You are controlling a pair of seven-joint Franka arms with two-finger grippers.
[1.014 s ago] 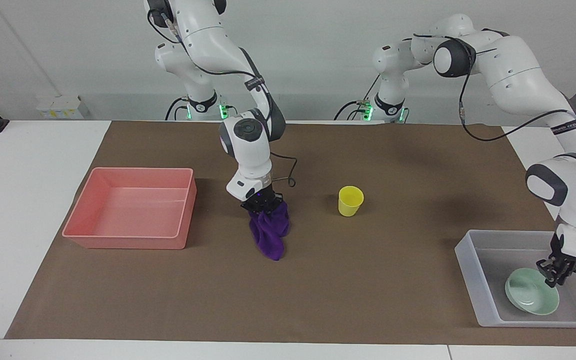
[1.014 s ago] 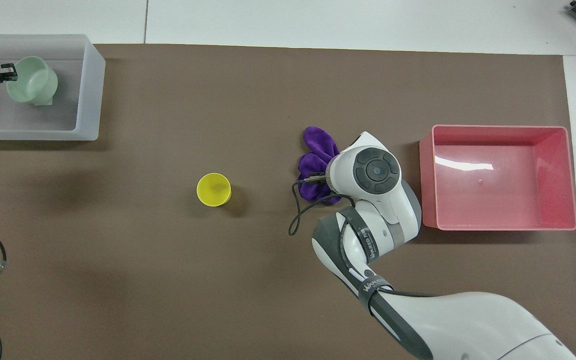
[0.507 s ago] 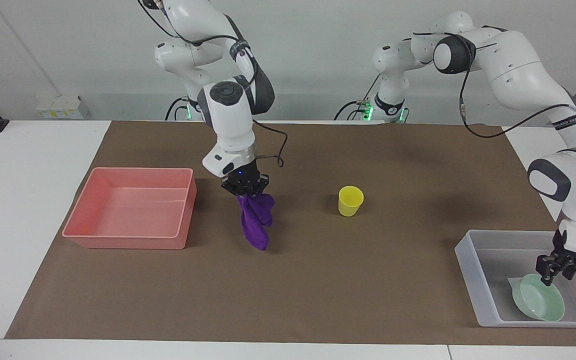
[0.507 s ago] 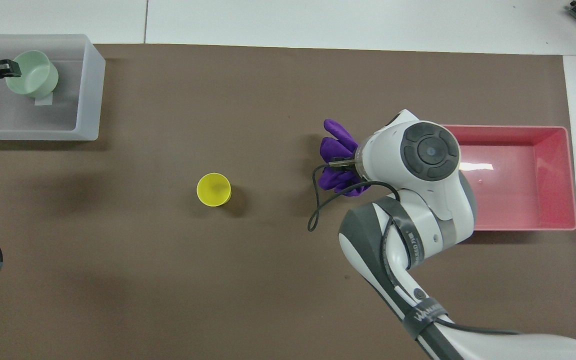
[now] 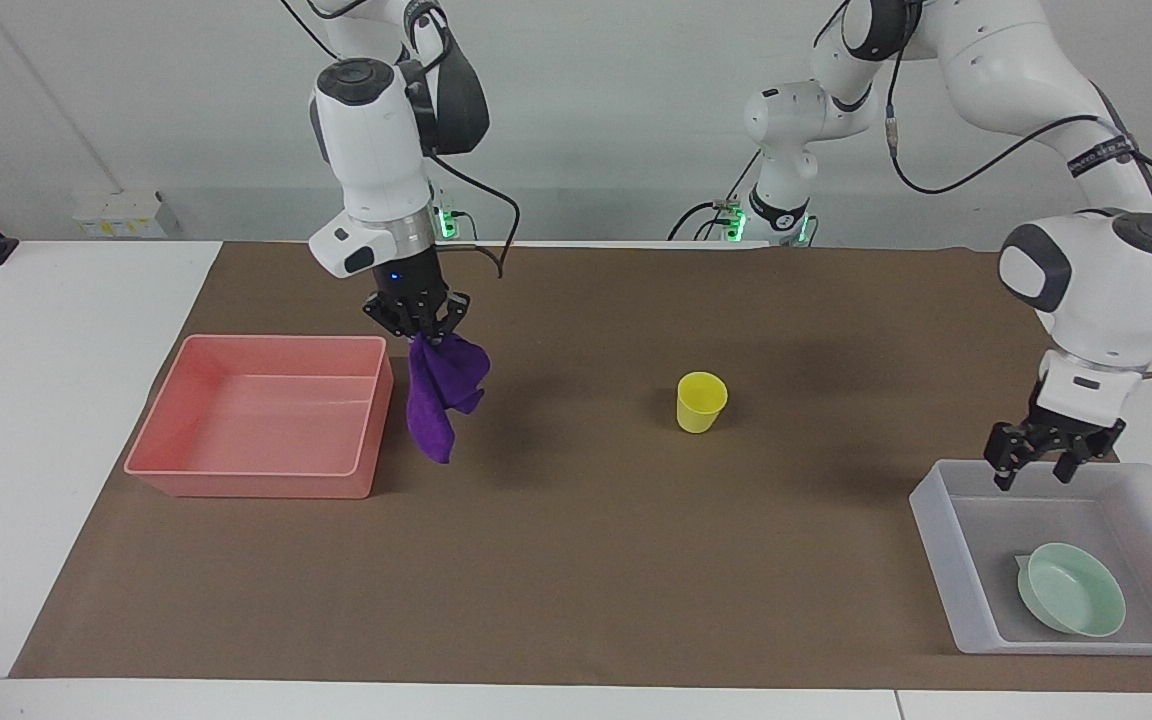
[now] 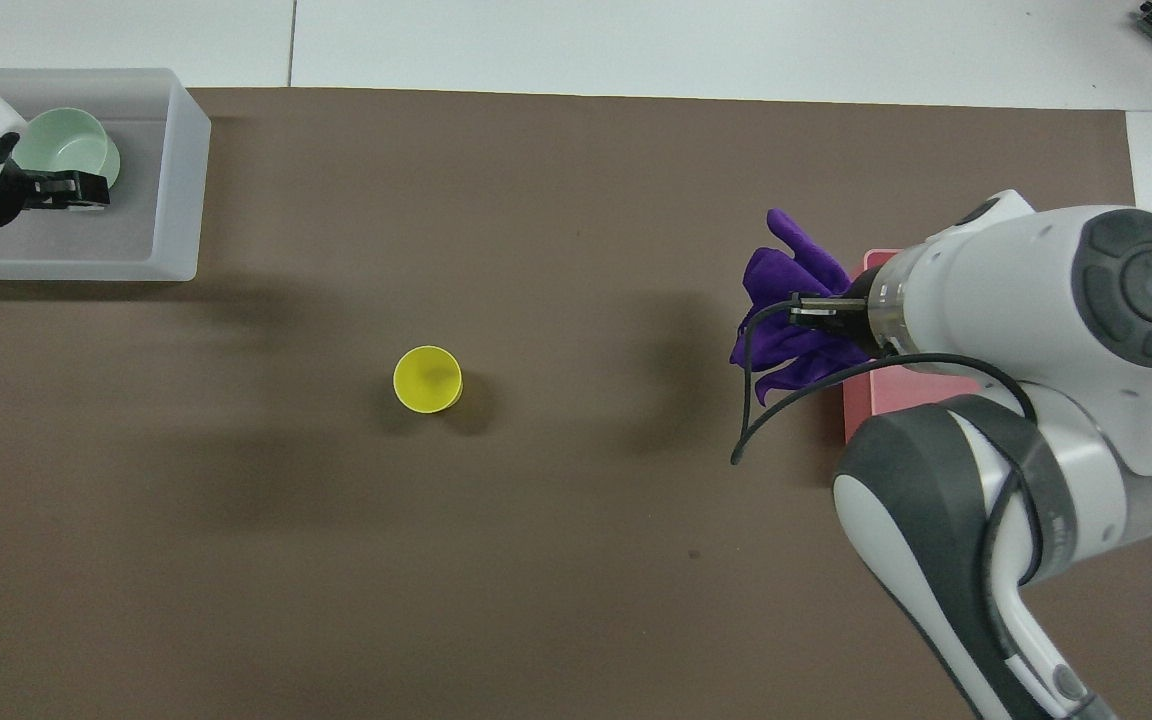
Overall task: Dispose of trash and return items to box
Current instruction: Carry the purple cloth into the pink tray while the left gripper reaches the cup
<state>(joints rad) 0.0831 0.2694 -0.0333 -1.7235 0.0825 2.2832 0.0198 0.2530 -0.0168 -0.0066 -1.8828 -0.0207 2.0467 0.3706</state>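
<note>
Right gripper (image 5: 417,322) hanging beside pink bin (image 5: 266,415), fingers pinching purple rag (image 5: 441,392) clear of bench. Left gripper (image 5: 1049,462) hovering over box (image 5: 946,555), fingers spread wide, empty. Green bowl (image 5: 1074,589) lying in box. Yellow cup (image 5: 701,402) standing upright mid-bench.

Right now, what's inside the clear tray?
The tray holds only the green bowl, lying on a white sticker that it mostly covers. The left gripper, open, hangs over the tray; in the overhead view it hides part of the floor.
</note>
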